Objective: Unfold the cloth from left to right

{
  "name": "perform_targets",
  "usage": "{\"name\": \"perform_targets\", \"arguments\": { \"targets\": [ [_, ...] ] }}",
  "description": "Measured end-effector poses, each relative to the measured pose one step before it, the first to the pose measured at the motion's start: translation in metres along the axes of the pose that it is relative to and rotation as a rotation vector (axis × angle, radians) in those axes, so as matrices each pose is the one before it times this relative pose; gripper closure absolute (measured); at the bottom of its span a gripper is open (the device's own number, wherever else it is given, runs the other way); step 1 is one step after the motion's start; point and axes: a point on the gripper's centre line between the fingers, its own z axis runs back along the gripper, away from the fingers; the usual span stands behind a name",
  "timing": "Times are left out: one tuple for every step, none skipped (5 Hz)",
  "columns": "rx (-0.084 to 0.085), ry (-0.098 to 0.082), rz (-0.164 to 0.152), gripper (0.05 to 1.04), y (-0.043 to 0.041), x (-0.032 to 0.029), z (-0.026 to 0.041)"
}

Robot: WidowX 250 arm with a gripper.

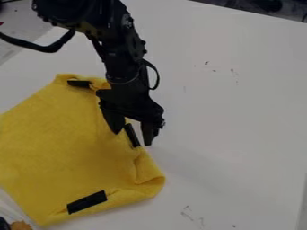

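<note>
The black gripper [132,138] hangs over the right edge of the yellow cloth [54,143], its two fingers apart, one on each side of a black strip [132,135] by that edge. The cloth covers the left of the view. Its right side is folded and bunched, with a raised, rounded fold [151,175] at the lower right. Another black strip [87,202] lies near the cloth's bottom edge, and a third [79,84] near its top corner, left of the arm. Whether the fingers touch the cloth, I cannot tell.
The white table [234,112] extends to the right of the cloth, with small dark marks on it. An orange-brown item [21,225] sits at the bottom left corner beside a dark object. A black cable [36,45] hangs from the arm at the upper left.
</note>
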Motion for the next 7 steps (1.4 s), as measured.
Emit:
{"name": "perform_targets", "arguments": {
  "targets": [
    [-0.0207,-0.0108,0.0066,0.082,-0.00287,0.0024,-0.00424],
    [-0.002,0.0102,-0.0251,0.136,0.00055,0.00002,-0.01076],
    [-0.0035,0.0057,0.0024,0.416,0.00528,-0.0012,-0.00376],
    [0.0026,-0.0009,0.004,0.687,0.00044,-0.00013,-0.00062],
    [0.0095,0.0007,0.006,0.875,0.00234,0.00013,-0.00008],
    [0.0317,0.0365,-0.0205,0.989,-0.00104,-0.00144,0.00391],
    [0.0715,-0.0651,-0.0297,1.02,-0.01288,0.02227,0.03073]
  ]
}}
